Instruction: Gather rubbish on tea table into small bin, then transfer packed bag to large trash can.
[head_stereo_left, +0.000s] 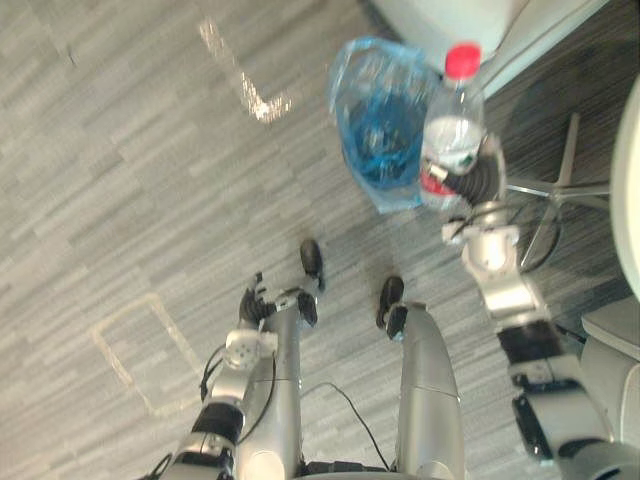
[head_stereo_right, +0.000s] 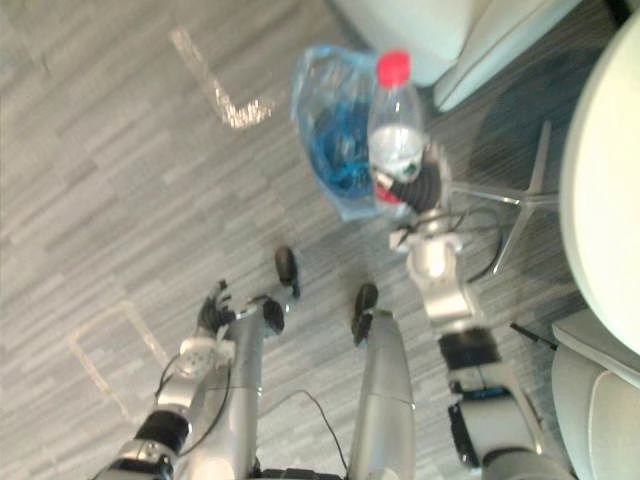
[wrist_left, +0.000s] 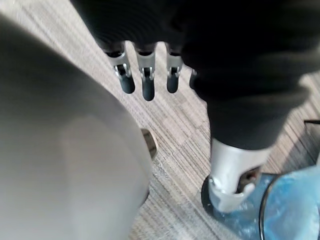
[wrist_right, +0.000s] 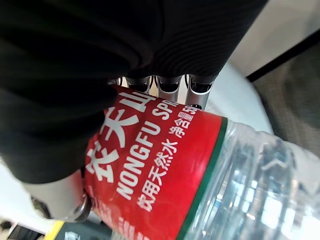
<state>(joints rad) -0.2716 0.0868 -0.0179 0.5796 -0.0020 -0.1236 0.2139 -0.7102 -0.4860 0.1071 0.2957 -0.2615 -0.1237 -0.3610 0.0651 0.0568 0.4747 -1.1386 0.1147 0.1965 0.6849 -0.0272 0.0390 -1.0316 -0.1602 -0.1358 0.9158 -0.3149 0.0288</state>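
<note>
right hand (head_stereo_left: 478, 180) is clamped round the bottom end of a clear water bottle (head_stereo_left: 452, 125), red cap (head_stereo_left: 462, 60) pointing away from the robot. left hand (head_stereo_left: 255, 300) hangs low by the robot's side, fingers loose and straight, holding nothing.

head views give the whole layout: the bottle sits against the right edge of a crumpled blue bag (head_stereo_left: 375, 125) that's on the grey plank floor (head_stereo_left: 120, 180). can't tell from there if it's above the bag's mouth or just beside it. there's a white seat (head_stereo_left: 470, 25) past the bag, a metal table base (head_stereo_left: 560, 185) to the right of the hand, plus pale tape marks (head_stereo_left: 250, 90) on the floor off to the left.

right wrist view adds the close-up stuff: red label (wrist_right: 150, 165) w/ white print, clear ribbed plastic beyond it, and the fingers (wrist_right: 167, 85) pressed against the label, thumb side wrapped round too.

left wrist view shows that hand's fingers (wrist_left: 146, 75) hanging free over bare floor, not touching anything, and a bit of the blue bag near the thumb tip, close but apart afaict.
</note>
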